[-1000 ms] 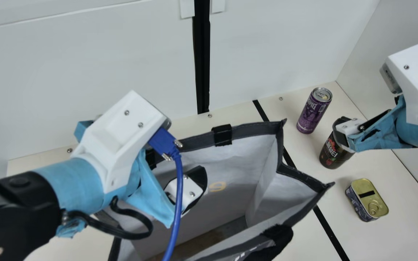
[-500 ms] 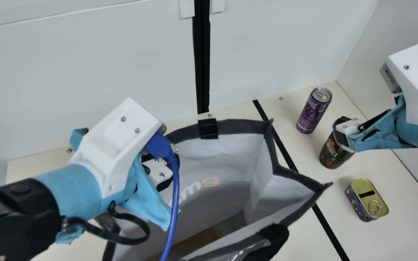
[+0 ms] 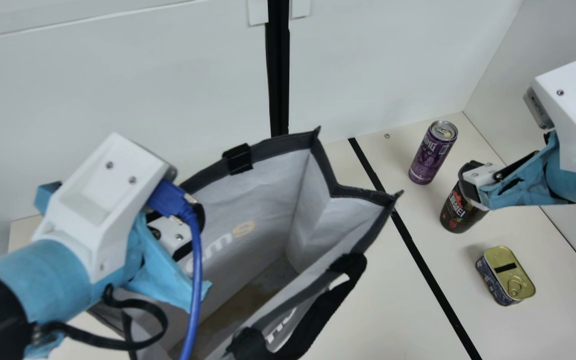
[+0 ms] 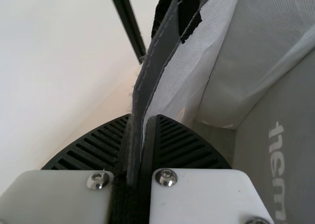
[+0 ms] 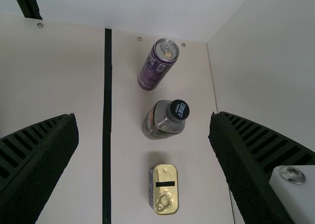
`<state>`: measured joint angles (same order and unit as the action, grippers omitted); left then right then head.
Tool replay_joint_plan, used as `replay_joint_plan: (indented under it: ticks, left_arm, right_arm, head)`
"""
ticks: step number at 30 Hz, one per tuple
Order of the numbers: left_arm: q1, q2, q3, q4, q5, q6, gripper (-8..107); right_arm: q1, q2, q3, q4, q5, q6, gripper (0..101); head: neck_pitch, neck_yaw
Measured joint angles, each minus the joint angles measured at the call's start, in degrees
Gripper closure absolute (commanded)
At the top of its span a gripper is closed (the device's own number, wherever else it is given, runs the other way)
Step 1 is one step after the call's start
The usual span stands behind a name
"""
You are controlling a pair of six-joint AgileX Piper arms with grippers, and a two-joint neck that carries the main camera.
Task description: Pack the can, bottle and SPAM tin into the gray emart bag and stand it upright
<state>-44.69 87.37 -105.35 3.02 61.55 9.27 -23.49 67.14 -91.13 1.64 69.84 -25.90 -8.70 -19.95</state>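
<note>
Cloth, the dark stitched rim of the gray emart bag, is clenched in the left claw. That arm slants in from the left in blue wrapping, its blue cable drooping across the bag's mouth. The right claw is released, ribbed fingers spread wide, its wrist reaching in from the right edge above the bottle.

The bag gapes, with pale creased walls, sharp folded corners, a gray-brown bottom and a black webbing handle. Outside it, the dark, round-shouldered bottle stands upright under a black cap. The slim purple can stands nearer the back wall; the tin lies flat, gold lid and pull ring up.

Smooth and cream, the tabletop carries a black stripe; plain white panels rise behind and to the right.
</note>
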Motion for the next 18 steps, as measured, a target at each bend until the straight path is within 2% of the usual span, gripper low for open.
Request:
replay_joint_plan:
  ticks: [8,18]
  left_arm:
    - [2.07,-2.68,1.71,5.46,-0.72,-3.96,107]
    - [4.06,-5.49,3.36,16.33,-2.27,-12.60,107]
  right_arm:
    - [0.00,0.00,0.00,0.00,0.00,0.00,6]
    - [0.00,0.00,0.00,0.00,0.00,0.00,6]
  head:
    - [0.00,0.00]
    - [0.00,0.00]
